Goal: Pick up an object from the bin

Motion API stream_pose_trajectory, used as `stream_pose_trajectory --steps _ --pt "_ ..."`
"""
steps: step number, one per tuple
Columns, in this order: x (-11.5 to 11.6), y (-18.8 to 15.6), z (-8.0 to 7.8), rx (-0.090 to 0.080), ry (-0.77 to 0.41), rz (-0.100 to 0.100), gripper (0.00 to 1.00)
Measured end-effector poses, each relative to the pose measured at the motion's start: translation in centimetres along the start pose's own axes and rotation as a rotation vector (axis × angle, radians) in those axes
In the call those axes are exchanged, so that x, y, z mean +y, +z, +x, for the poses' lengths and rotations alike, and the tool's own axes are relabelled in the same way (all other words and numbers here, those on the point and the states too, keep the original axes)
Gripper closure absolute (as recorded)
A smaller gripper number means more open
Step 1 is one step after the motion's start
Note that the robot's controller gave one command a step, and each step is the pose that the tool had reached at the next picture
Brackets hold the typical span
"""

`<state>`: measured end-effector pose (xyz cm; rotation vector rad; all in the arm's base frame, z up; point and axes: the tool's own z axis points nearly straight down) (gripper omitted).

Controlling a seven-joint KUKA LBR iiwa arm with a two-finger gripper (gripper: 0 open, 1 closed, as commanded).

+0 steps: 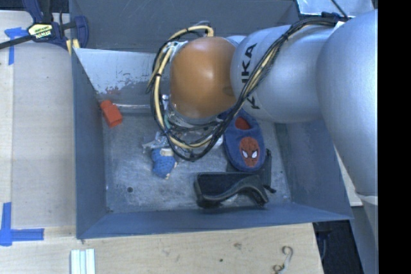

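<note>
My gripper [174,121] is low in the middle of the bin, mostly hidden under the arm's orange dome and cables. Just below it and slightly left lies a small blue lump [164,165] with a pale, whitish piece on its top end. To the gripper's right a blue child's slipper [246,145] with a red Spider-Man face lies on the floor, its upper part covered by the arm. A black curved thing [230,190], shaped like a handle, lies along the front wall.
A small orange block [112,113] rests against the left part of the back wall. The arm reaches in from the right and covers the bin's right rear. Bare grey floor shows at the front left.
</note>
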<state>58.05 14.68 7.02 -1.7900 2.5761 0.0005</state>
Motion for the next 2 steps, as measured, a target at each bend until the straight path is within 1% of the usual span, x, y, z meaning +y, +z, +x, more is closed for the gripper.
stream_pose_trajectory --steps 1,2 --pt "3.7 -10.8 -0.8 -0.003 -0.003 0.005 1.00" --pt "2.0 -16.3 -0.1 -0.002 0.020 0.006 1.00"
